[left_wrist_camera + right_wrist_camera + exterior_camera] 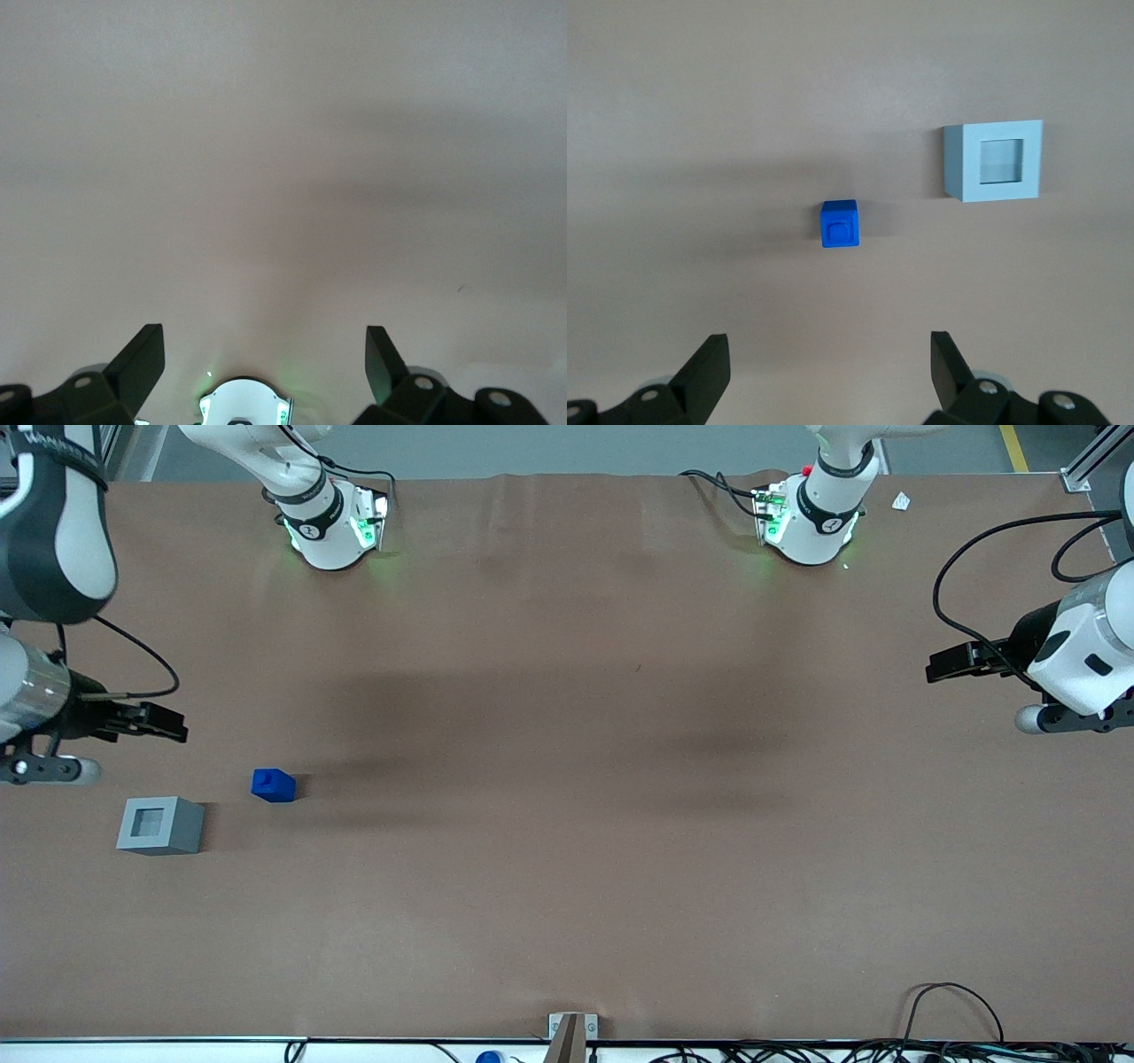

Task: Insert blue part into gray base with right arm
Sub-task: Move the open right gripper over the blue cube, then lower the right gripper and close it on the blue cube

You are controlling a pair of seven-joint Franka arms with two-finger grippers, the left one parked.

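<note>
Both fingers (709, 367) spread, tips in view; gripper (828, 363) above blue part (839, 225)

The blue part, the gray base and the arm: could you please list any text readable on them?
Right arm's black band: white lettering, too blurred to read.
Blue part: none.
Gray base: none.
The pincer hovers open, nearer to the front camera than both blocks; unmarked.
</note>
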